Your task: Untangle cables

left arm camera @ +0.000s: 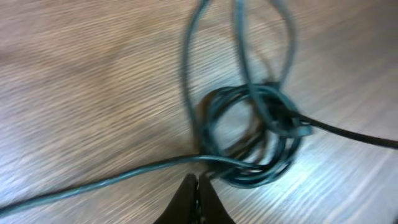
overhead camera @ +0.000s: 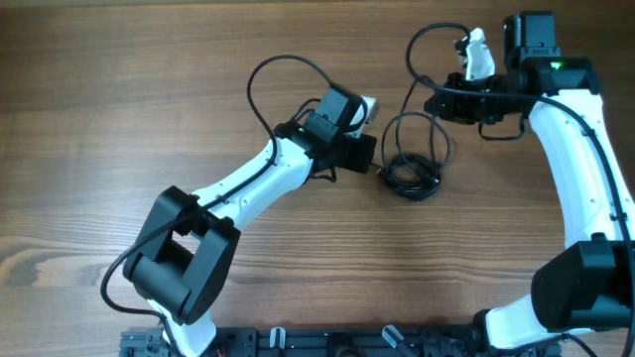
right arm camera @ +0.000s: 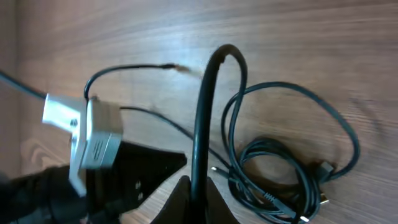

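The cables lie as a small black coil at the table's middle, with loose loops rising toward the back. In the left wrist view the coil sits just beyond my left gripper, whose jaws are pressed together. One strand runs across right at their tips, and no cable shows between them. My left gripper is at the coil's left edge. My right gripper is shut on one cable strand, which arches up from the fingers. It hovers behind the coil.
The left arm's own thicker wire loops over the wood at the back left. Its wrist with a silver camera block fills the lower left of the right wrist view. Small plug ends stick out of the coil.
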